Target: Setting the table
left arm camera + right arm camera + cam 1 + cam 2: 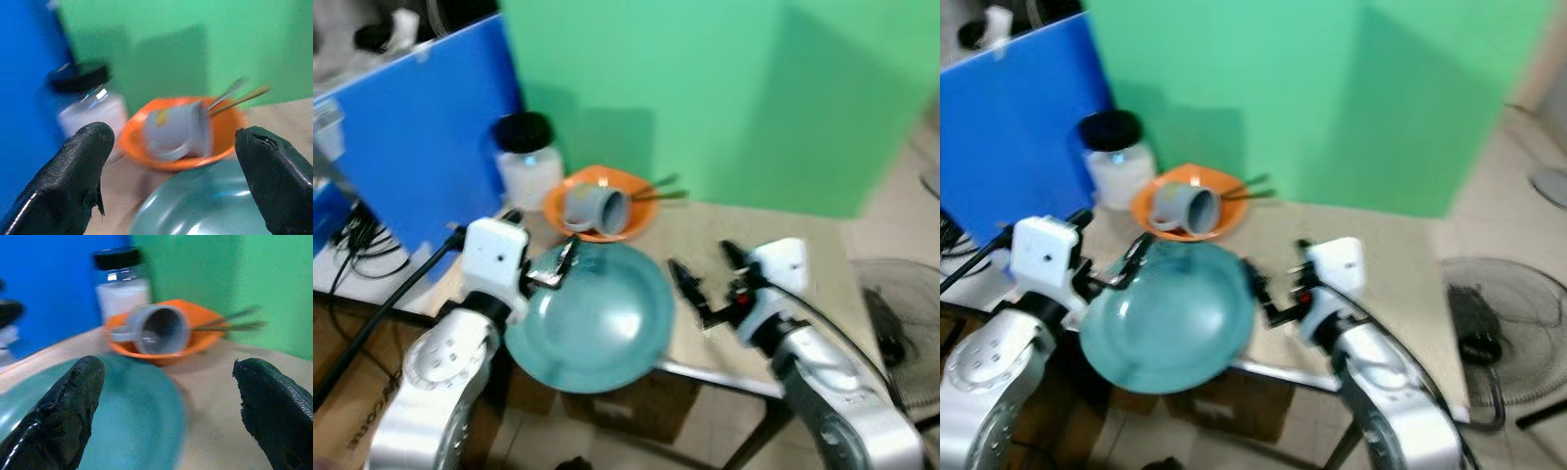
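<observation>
A wide teal plastic plate [597,318] overhangs the beige table's [773,230] near edge; the left gripper [558,266] sits at its rim, fingers apart. The right gripper [705,279] hovers beside it, fingers spread; behind, a grey mug [595,208] lies tipped in an orange bowl [641,215].

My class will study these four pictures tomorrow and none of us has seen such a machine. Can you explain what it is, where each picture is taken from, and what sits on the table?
This is a humanoid robot with two silver arms, each ending in two long black fingers. The two wide pictures come from cameras in its head, looking down. The two close pictures come from cameras on its wrists, looking out between the fingers.

On the beige table lie a large teal plate, an orange bowl with a grey cup on its side and cutlery, and a white jar with a black lid.

The left gripper is at the plate's left rim, the right gripper beside the plate. Both are open, holding nothing.
</observation>
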Tool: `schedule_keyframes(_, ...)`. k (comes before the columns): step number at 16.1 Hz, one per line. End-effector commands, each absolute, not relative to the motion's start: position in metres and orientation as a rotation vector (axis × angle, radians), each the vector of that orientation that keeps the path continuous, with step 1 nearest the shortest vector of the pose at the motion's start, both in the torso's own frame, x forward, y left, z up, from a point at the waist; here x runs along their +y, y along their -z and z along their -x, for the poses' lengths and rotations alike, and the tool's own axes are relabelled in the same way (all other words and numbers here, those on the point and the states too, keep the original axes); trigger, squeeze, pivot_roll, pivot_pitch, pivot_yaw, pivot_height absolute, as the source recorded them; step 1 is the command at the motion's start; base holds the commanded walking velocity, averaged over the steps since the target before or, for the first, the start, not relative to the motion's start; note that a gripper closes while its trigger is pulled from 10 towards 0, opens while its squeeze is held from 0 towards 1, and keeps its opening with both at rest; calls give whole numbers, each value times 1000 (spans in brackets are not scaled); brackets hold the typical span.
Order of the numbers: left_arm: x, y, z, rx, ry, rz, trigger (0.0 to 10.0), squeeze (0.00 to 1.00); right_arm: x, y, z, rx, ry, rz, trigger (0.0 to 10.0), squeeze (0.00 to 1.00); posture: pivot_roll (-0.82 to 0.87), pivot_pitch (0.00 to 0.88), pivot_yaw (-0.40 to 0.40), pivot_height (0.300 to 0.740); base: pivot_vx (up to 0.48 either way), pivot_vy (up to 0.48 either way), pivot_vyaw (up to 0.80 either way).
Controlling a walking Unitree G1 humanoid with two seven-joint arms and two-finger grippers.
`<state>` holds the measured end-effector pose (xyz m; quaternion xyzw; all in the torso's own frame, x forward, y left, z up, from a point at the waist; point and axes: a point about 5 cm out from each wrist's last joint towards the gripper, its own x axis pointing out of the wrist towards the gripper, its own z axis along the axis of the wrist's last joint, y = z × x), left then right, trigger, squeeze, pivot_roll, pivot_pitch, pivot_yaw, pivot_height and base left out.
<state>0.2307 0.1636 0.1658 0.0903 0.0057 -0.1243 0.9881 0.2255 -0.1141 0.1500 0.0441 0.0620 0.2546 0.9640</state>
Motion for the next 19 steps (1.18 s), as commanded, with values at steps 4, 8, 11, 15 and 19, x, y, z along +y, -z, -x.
schedule_keyframes(4,167,-158,-230,74,251,-219,10000,0,-116,-145,-224,178,-547,-118,10000,0,165,0,26,740,0,0,0)
schedule_keyframes(8,201,-145,-236,198,156,-130,10000,1000,-117,-130,-231,325,-542,-257,10000,1000,154,0,32,740,0,0,0)
schedule_keyframes(11,223,-136,-238,280,183,-128,10000,1000,-116,-118,-250,450,-520,-336,10000,1000,144,0,36,740,0,0,0)
schedule_keyframes(15,235,-125,-226,389,285,-110,10000,0,-106,-112,-263,576,-545,-378,10000,0,146,0,27,740,0,0,0)
schedule_keyframes(19,237,-122,-222,390,299,9,10000,0,-99,-108,-260,648,-566,-415,10000,0,144,0,23,740,0,0,0)
